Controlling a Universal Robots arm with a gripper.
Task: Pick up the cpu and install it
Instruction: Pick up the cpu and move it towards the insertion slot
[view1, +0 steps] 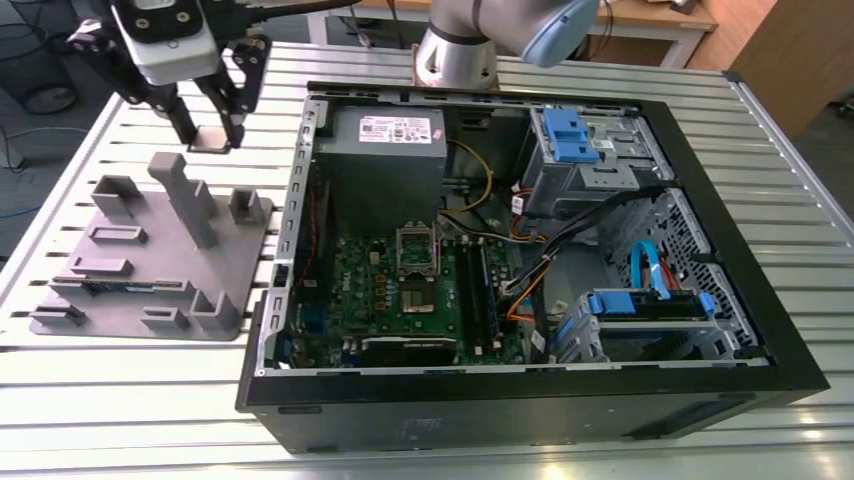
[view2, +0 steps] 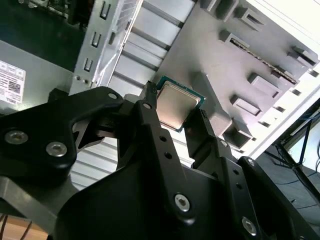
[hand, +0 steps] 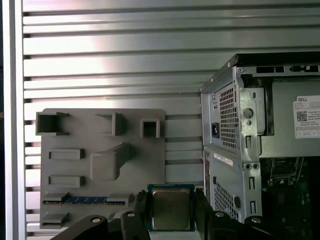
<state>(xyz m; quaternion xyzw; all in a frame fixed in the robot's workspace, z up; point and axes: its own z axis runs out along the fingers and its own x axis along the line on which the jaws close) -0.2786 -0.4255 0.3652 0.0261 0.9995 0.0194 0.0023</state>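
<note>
The cpu (view2: 175, 106) is a small square chip with a silver metal top and a thin green edge, held flat between two black fingers. My gripper (view1: 208, 137) is shut on the cpu (view1: 208, 139) and hangs in the air above the far end of the grey moulded tray (view1: 100, 275), at the exterior view's left of the open computer case (view1: 534, 385). In the first wrist view the cpu (hand: 170, 208) sits between the fingers, with the tray (hand: 80, 167) below it. The silver socket frame (view1: 415, 254) lies on the green motherboard inside the case.
The slatted metal table (view1: 160, 400) carries the tray and the case. A tall grey post rises from the tray near the gripper. Inside the case are a power supply (view1: 387, 135), blue drive brackets (view1: 567, 135) and loose cables. The arm's base (view1: 461, 45) stands behind the case.
</note>
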